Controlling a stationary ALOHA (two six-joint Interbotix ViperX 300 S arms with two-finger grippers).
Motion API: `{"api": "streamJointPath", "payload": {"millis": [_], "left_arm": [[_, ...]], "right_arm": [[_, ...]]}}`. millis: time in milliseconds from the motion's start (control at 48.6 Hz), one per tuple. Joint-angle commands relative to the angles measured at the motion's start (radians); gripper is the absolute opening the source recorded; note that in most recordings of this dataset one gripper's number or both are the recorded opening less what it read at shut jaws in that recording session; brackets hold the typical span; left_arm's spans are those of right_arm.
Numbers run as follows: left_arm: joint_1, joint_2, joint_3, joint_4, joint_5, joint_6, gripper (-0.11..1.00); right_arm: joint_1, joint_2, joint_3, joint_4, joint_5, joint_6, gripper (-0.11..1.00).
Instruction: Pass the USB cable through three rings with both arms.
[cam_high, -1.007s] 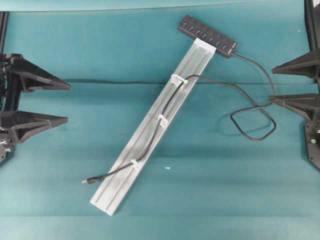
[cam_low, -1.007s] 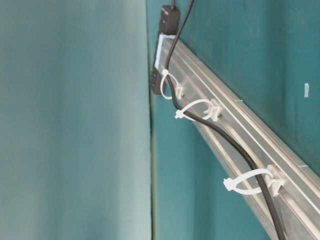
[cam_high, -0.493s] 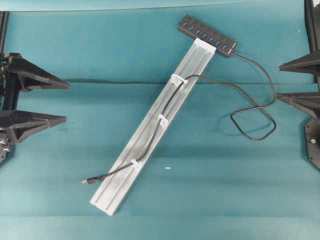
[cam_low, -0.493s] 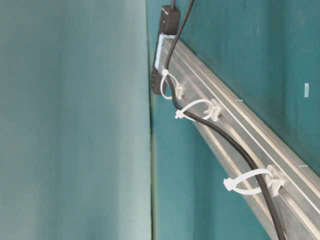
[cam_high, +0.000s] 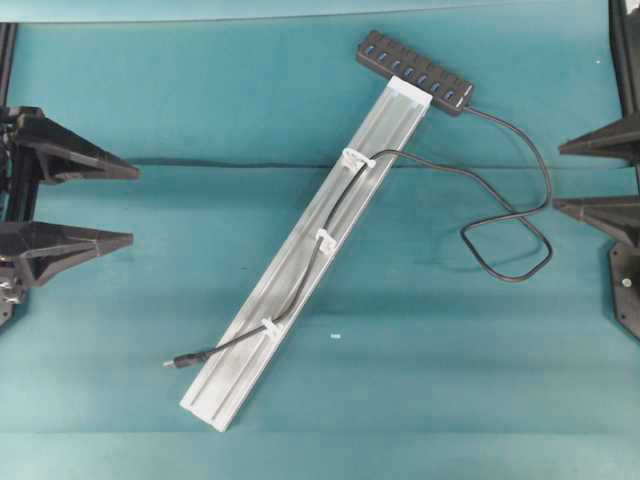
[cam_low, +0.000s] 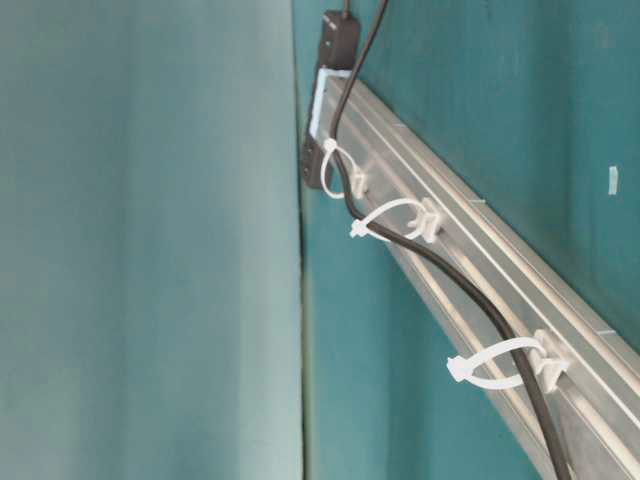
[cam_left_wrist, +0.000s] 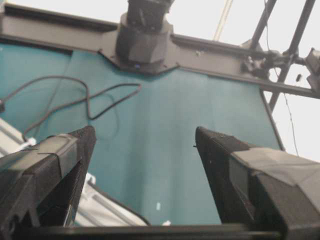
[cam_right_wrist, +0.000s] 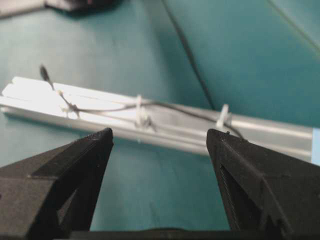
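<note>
So the USB cable (cam_high: 318, 250) is threaded along the aluminium rail (cam_high: 250, 375), which lies diagonally across the teal counter (cam_high: 120, 330) from near-left to far-right. It runs under all three rings (cam_high: 324, 238): the far one (cam_high: 354, 159), the middle one and the near one (cam_high: 269, 327). The table-level view shows it best, with the black cord sitting inside each white loop (cam_low: 497, 364). The plug end (cam_high: 177, 363) pokes out past the near ring and rests on the counter just left of the rail. Past the far ring the cord leaves the rail to the right, makes a loose loop (cam_high: 505, 250) on the counter and curves up to the black hub (cam_high: 415, 72) at the rail's far end.

Both arms are well clear of all that. The left claw (cam_high: 130, 205) sits at the left edge, spread wide with nothing between its fingers. The right claw (cam_high: 560, 178) is at the right edge, mostly cut off, also spread apart and empty, with its tips near the cable loop but not touching it. There's a tiny white scrap (cam_high: 335, 336) on the counter right of the rail.
</note>
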Motion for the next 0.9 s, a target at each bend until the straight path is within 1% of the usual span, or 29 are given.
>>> {"api": "streamJointPath", "payload": {"millis": [0,62,247,308,432,596,884], "left_arm": [[0.002,0.003,-0.009,0.005,-0.005,0.002,0.88],[0.002,0.003,-0.009,0.005,-0.005,-0.008,0.88],[0.002,0.003,0.0,0.005,-0.005,0.002,0.88],[0.002,0.003,0.003,0.005,-0.003,0.002,0.88],[0.003,0.0,0.009,0.005,-0.003,-0.003,0.88],[-0.006,-0.015,0.018,0.005,0.018,-0.02,0.88],[-0.003,-0.044,0.015,0.005,0.012,0.006,0.88]], "right_arm": [[-0.005,0.006,0.003,0.006,-0.005,0.018,0.82],[-0.003,0.008,0.008,0.006,0.002,0.037,0.82],[-0.002,0.008,0.015,0.006,-0.005,0.117,0.82],[0.003,0.005,0.015,0.006,-0.005,0.129,0.82],[0.008,0.0,0.015,0.002,0.002,0.123,0.82],[0.008,0.0,0.014,0.0,-0.021,0.124,0.82],[0.015,-0.015,0.011,0.0,-0.044,0.12,0.82]]}}
